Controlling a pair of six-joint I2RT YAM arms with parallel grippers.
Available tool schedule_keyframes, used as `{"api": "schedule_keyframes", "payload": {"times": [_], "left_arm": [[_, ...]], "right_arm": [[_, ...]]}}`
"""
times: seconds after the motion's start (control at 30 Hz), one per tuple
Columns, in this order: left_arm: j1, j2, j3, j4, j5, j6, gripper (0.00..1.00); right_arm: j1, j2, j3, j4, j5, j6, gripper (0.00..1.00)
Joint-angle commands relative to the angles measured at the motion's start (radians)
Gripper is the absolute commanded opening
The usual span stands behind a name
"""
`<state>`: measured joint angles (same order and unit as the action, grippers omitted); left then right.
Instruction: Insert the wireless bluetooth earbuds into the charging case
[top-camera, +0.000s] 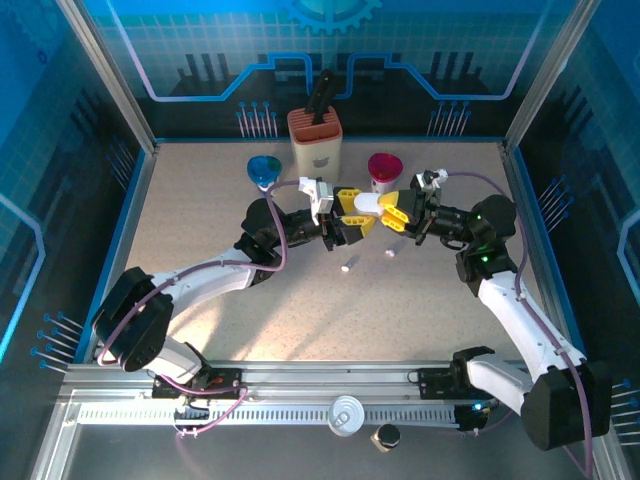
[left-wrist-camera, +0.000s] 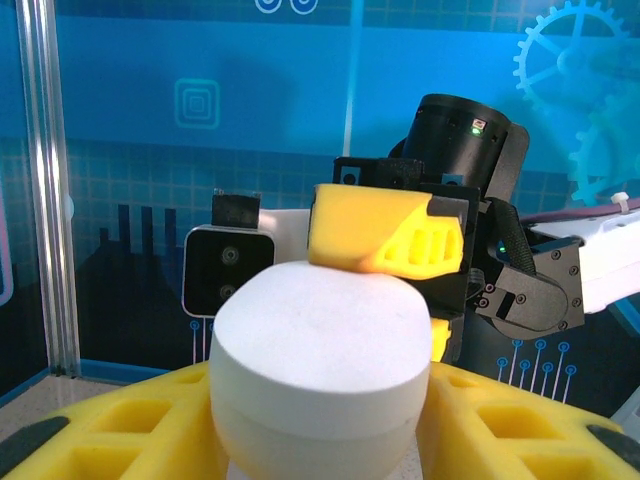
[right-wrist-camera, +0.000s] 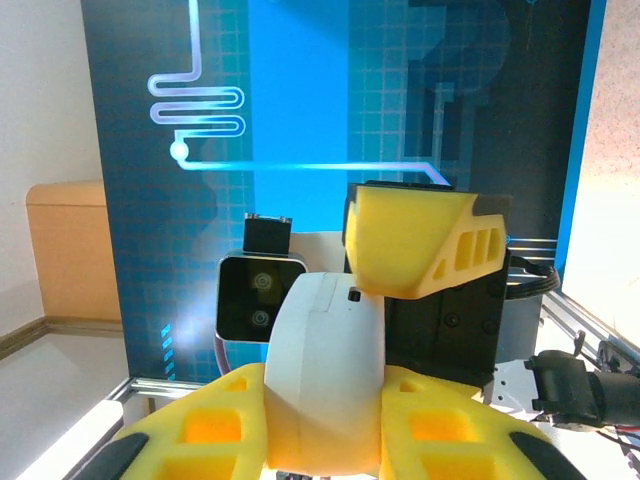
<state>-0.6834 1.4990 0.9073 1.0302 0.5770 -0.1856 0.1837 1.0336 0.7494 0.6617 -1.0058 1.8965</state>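
The left gripper (top-camera: 356, 213) has its jaws part open around the white charging case (top-camera: 367, 204), and the right gripper has its jaws clamped on it. Two earbuds (top-camera: 348, 266) lie on the counter (top-camera: 200, 210) below.

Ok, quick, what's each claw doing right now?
Left claw: part open around the white charging case, held up off the table.
Right claw: closed on the same case from the opposite side.
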Motion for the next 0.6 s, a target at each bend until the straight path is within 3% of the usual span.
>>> {"api": "schedule_keyframes", "payload": {"times": [0.0,0.57], "left_arm": [[0.006,0.009,0.025,0.035,0.026,-0.004,0.48],[0.006,0.006,0.033,0.039,0.028,-0.015,0.49]], "right_arm": [[-0.011,-0.001,-0.006,0.052,-0.003,0.013,0.10],[-0.011,-0.014,-0.014,-0.010,-0.012,-0.029,0.10]]}}
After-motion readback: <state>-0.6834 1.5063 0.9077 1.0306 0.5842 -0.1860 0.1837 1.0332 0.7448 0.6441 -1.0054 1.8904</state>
